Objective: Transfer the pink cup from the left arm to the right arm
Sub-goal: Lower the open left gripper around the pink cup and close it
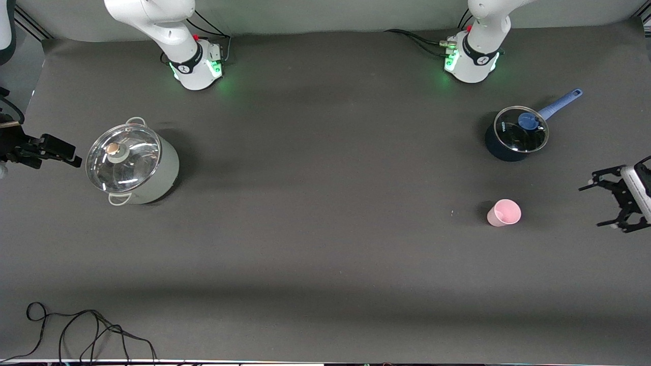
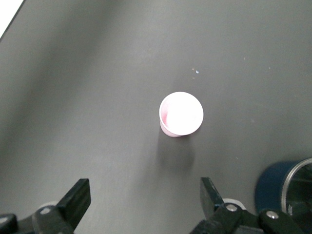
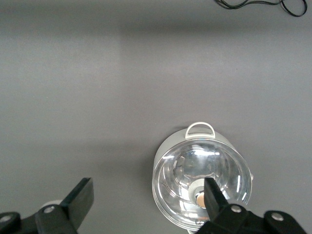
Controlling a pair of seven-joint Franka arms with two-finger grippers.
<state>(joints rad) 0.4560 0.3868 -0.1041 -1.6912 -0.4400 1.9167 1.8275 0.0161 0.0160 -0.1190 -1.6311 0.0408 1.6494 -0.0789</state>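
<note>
The pink cup (image 1: 503,212) stands upright on the dark table toward the left arm's end, nearer to the front camera than the blue saucepan. In the left wrist view the pink cup (image 2: 181,114) shows its open mouth, well clear of the fingers. My left gripper (image 1: 590,206) (image 2: 145,187) hangs open and empty over the table's edge at the left arm's end, apart from the cup. My right gripper (image 1: 66,152) (image 3: 147,187) is open and empty at the right arm's end, beside the silver pot.
A silver pot with a glass lid (image 1: 131,163) (image 3: 202,183) stands toward the right arm's end. A blue saucepan with a glass lid (image 1: 516,133) (image 2: 285,192) sits near the left arm's base. A black cable (image 1: 76,330) lies at the table's near edge.
</note>
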